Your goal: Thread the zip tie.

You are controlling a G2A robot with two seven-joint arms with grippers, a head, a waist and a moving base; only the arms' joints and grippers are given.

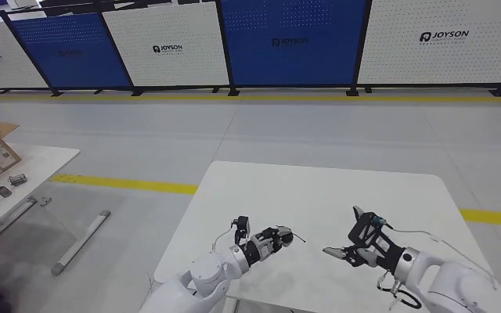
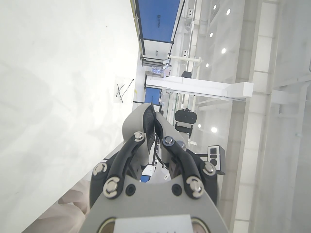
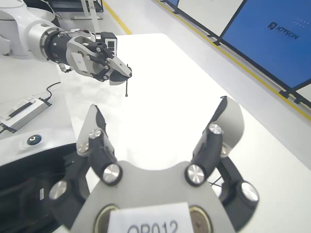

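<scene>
A row of blue and white perforated partition panels in black frames closes the far side of the room, with a yellow painted line along their feet. The pale grey glossy floor carries a second yellow stripe that passes beneath the white square-topped table (a smaller white table stands well off to one side, a grey bar lying on the floor near it). Round ceiling lamps glow overhead.

Left pincer pinched closed, right pincer spread wide, facing each other.
</scene>
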